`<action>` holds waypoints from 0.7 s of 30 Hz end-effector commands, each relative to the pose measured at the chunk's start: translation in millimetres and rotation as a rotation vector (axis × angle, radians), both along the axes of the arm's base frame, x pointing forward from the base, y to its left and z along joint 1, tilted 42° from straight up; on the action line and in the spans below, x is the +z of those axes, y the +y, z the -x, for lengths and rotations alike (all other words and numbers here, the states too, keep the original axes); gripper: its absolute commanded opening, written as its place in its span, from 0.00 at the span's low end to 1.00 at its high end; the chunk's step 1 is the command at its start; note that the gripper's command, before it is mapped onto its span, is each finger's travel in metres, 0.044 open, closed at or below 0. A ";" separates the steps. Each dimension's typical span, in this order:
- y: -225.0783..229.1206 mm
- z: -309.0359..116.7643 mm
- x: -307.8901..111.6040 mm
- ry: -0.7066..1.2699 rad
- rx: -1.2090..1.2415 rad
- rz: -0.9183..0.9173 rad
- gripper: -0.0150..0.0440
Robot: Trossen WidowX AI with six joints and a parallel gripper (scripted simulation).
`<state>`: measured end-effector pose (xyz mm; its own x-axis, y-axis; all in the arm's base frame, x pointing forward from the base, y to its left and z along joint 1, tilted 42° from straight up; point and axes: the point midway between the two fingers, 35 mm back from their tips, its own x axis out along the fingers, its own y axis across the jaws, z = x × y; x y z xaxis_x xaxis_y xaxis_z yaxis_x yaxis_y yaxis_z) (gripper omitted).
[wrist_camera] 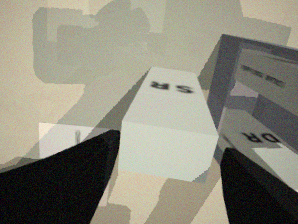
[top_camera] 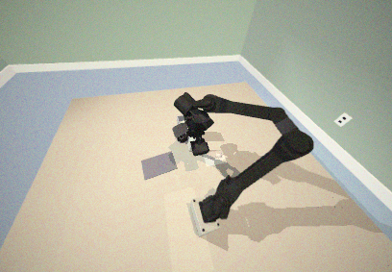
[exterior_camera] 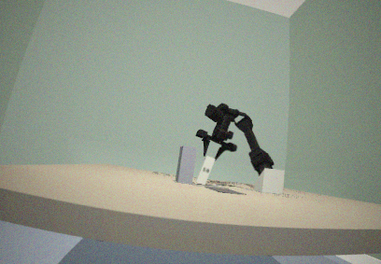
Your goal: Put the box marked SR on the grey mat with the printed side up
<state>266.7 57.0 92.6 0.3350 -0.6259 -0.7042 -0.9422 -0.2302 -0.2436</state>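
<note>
Your claw [top_camera: 191,140] [exterior_camera: 211,158] [wrist_camera: 170,148] looks spread, its fingers gripping the SR box [top_camera: 192,139] [exterior_camera: 205,170] [wrist_camera: 167,120] between them. The box tilts outside the bin [top_camera: 181,118] [exterior_camera: 186,165] [wrist_camera: 216,85], code showing. It's probably light, stiff card, smooth enough to pivot; hold it squarely by its plain sides near mid-length, sparing the printed face.
</note>
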 end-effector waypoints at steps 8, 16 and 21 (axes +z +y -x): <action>1.7 -19.9 1.1 0.101 -0.094 -0.001 0.66; 1.8 -23.7 2.6 0.112 -0.104 0.000 0.75; 1.8 -23.7 2.6 0.112 -0.104 0.000 0.97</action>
